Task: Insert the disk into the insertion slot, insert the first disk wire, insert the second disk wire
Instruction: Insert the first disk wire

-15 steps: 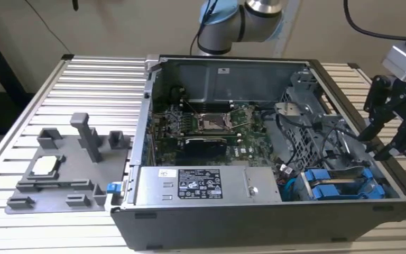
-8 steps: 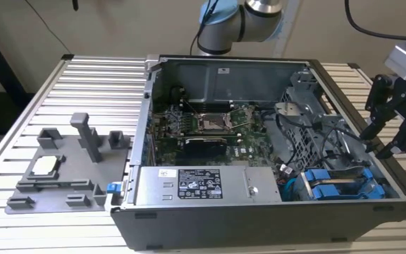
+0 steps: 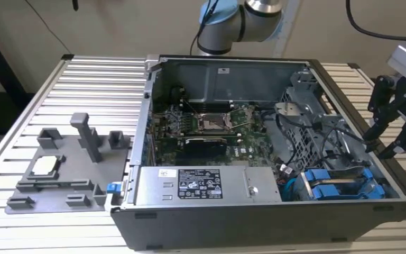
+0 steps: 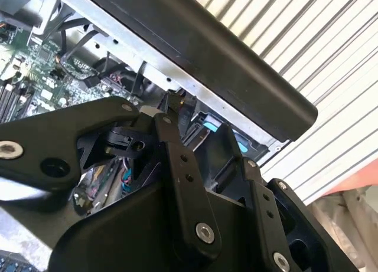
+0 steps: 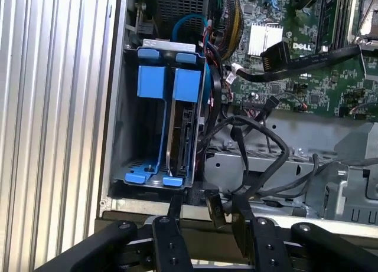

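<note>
Gripper right up close in the first wrist view: jaws partly open, gripping nothing, with a black cable plug between them but not pinched. Out on the exterior view's left, a grey fixture sits right beside the computer case. The arm hangs straight down over the case's opposite wall. In the case's corner cage, the disk stands on edge in the insertion slot, just beside another blue frame.

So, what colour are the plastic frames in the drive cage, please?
The frames are bright blue, clearest in the first wrist view.
</note>
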`<state>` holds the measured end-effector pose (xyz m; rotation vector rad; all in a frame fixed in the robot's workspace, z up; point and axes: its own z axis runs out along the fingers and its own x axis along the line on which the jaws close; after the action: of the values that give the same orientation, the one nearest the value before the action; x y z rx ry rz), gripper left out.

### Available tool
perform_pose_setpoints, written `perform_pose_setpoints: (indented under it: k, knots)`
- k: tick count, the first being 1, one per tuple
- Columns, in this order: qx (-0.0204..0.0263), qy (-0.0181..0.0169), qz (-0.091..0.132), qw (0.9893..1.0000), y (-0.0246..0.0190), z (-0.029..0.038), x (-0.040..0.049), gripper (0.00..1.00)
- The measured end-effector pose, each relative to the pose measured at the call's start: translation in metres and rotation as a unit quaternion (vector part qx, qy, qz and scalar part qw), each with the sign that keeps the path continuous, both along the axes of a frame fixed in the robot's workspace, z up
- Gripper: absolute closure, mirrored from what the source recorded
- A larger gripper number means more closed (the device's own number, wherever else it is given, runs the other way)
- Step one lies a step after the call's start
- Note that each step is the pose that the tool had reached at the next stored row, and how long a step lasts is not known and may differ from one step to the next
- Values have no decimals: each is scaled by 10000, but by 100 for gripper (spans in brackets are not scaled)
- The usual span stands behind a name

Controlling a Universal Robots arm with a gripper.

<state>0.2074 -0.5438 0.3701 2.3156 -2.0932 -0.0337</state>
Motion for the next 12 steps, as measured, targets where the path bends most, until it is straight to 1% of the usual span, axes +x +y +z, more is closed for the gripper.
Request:
perform_pose_setpoints:
  k: [1, 3, 4, 6, 7, 12]
  knots:
    - [-11, 0, 1, 10000, 0, -1, 1, 55]
    - [-26, 0, 1, 10000, 0, -2, 1, 68]
    - [-35, 0, 1, 10000, 1, -2, 1, 68]
    - [-56, 0, 1, 10000, 1, -3, 1, 80]
    - [-64, 0, 1, 10000, 1, -3, 1, 80]
    - [-68, 0, 1, 10000, 1, -3, 1, 81]
